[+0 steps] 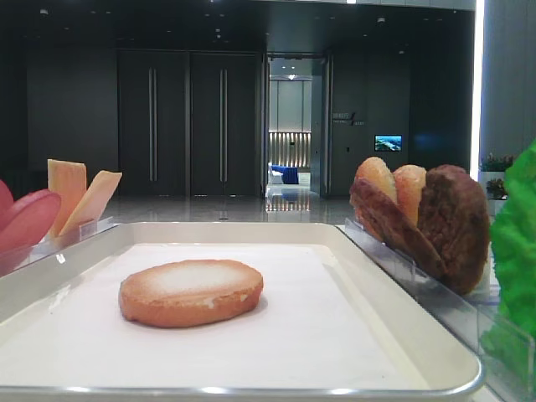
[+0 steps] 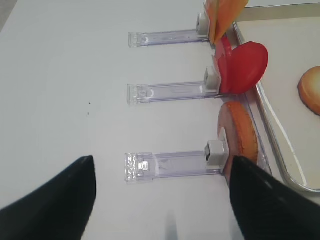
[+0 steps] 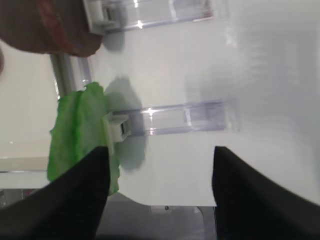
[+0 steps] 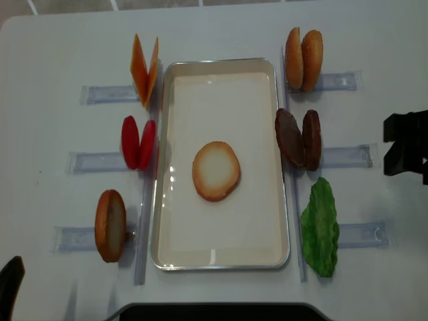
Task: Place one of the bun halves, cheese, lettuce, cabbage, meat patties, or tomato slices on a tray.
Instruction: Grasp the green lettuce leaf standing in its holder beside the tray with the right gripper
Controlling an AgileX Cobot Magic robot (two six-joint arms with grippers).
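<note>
1. Tray [image 4: 221, 261] sits mid-table; one bun half [image 4: 216, 170] already lies flat in it, pale face up.
2. Lettuce [image 4: 320, 227] leans in its rack right of the tray, beside the patties [image 4: 299, 138]. Probably the next pick: thin, floppy, light, likely to fold or slip.
3. Best hold: pinch its upper edge, clear of the rack [image 3: 185, 117], and lift straight out.
4. Right gripper [image 3: 161, 172] empty, jaws part open, near the lettuce and not touching it.
5. Left gripper [image 2: 162, 187] spread wide, empty, off to the left of the rack holding a bun.
</note>
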